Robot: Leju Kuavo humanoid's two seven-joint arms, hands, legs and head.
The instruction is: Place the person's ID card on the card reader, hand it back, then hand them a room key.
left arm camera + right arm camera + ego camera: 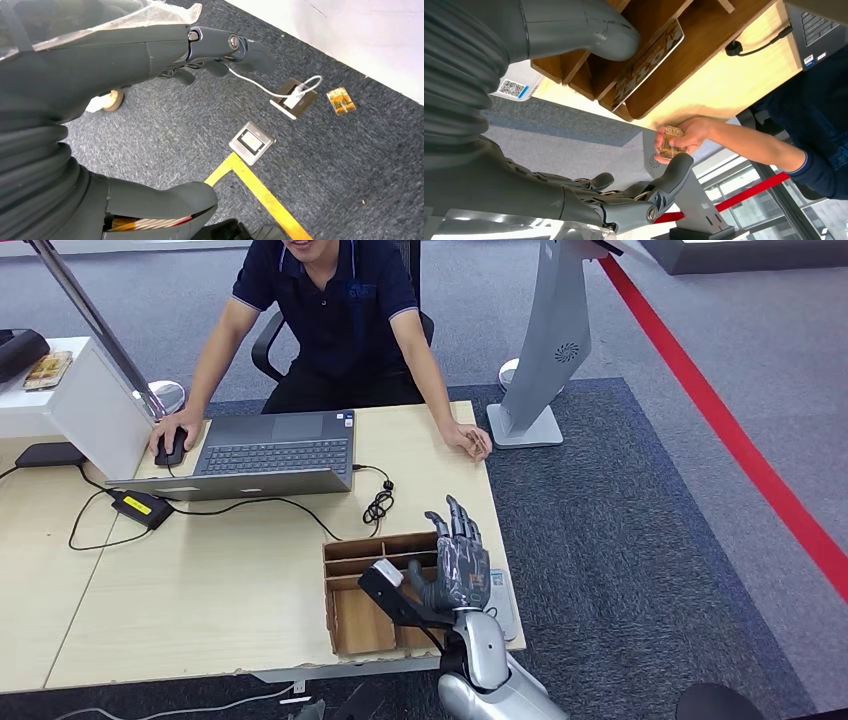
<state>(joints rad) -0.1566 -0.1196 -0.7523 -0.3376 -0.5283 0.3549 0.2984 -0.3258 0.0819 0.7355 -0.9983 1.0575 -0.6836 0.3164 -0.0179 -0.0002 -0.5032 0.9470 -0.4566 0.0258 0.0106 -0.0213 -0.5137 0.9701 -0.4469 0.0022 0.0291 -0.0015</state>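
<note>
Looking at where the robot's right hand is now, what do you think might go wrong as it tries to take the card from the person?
The right hand is open above the wooden organizer; reaching forward, it may clip the organizer's dividers. The card sits mostly enclosed in the person's hand at the desk's far edge, leaving little to pinch, so it could slip.

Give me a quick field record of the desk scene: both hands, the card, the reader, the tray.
right hand: raised over the desk's near right corner, fingers apart, holding nothing
left hand: hanging over carpet, holding nothing
card: in the person's hand at the desk's far right edge
card reader: white, at the desk edge beside the tray
wooden tray: compartments, one holding a card
</note>
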